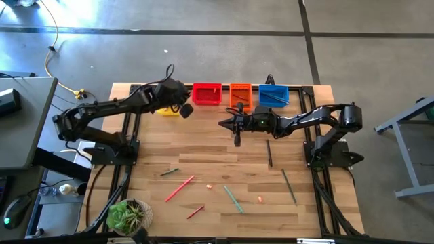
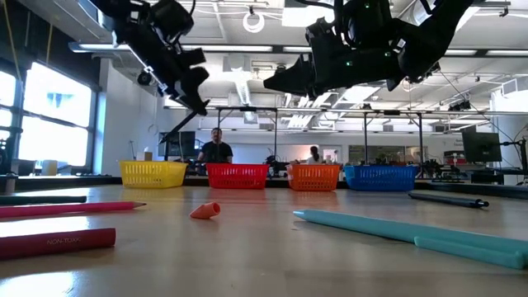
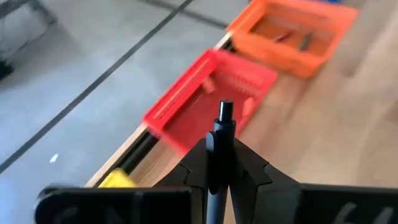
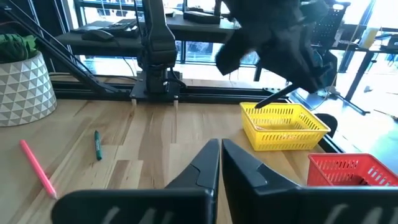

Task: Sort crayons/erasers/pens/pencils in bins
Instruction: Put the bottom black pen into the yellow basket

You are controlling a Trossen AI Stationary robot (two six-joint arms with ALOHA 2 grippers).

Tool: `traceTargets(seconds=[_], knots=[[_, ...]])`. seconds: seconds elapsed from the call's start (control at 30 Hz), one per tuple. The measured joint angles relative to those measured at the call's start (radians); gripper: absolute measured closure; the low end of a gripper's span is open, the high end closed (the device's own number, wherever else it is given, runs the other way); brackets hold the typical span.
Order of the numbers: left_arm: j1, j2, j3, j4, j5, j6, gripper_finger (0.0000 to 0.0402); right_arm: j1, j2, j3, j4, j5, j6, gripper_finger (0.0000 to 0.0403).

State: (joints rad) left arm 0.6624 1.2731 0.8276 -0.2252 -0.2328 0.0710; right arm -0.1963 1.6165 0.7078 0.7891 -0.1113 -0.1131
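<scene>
Four bins line the table's far edge: yellow [image 1: 165, 110], red [image 1: 207, 94], orange [image 1: 241, 95] and blue [image 1: 274, 95]. My left gripper [image 1: 184, 108] hangs above the table between the yellow and red bins, shut on a black pen [image 3: 223, 118]. In the right wrist view the pen [image 4: 276, 97] shows over the yellow bin [image 4: 283, 126]. My right gripper [image 4: 219, 163] [image 1: 227, 123] is shut and empty, level in the air in front of the orange bin. Two orange-pink erasers [image 1: 209, 186] [image 1: 260, 199] lie flat on the near table. My left gripper pinches the black pen's shaft [image 3: 219, 138] between its two fingers. The pen runs across the fingers, and its end [image 3: 225, 109] sticks out past the fingertips. The fingers slant down toward the far edge. The pen is lifted clear of table and bins, tilted tip-down [image 2: 196, 106].
Loose sticks lie on the near half: red [image 1: 180, 188] [image 1: 195, 211], green [image 1: 169, 172], teal [image 1: 232, 198], dark [image 1: 269, 152] [image 1: 289, 184]. A potted plant [image 1: 129, 215] stands at the near left corner. A person [image 2: 216, 148] sits beyond the far edge.
</scene>
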Motion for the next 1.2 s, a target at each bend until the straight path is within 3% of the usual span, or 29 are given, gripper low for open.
traceTargets(seconds=[0.47, 0.83, 1.2], knots=[[0.146, 0.187, -0.001, 0.042, -0.112, -0.045, 0.0381, 0.0, 0.0, 0.0, -0.003, -0.008, 0.0, 0.0402], [0.142, 0.188, -0.001, -0.021, -0.127, -0.155, 0.038, 0.0, 0.0, 0.0, -0.023, -0.01, -0.024, 0.0403], [0.11, 0.188, -0.001, -0.065, -0.208, -0.285, 0.038, 0.0, 0.0, 0.0, -0.023, -0.009, -0.026, 0.0403]])
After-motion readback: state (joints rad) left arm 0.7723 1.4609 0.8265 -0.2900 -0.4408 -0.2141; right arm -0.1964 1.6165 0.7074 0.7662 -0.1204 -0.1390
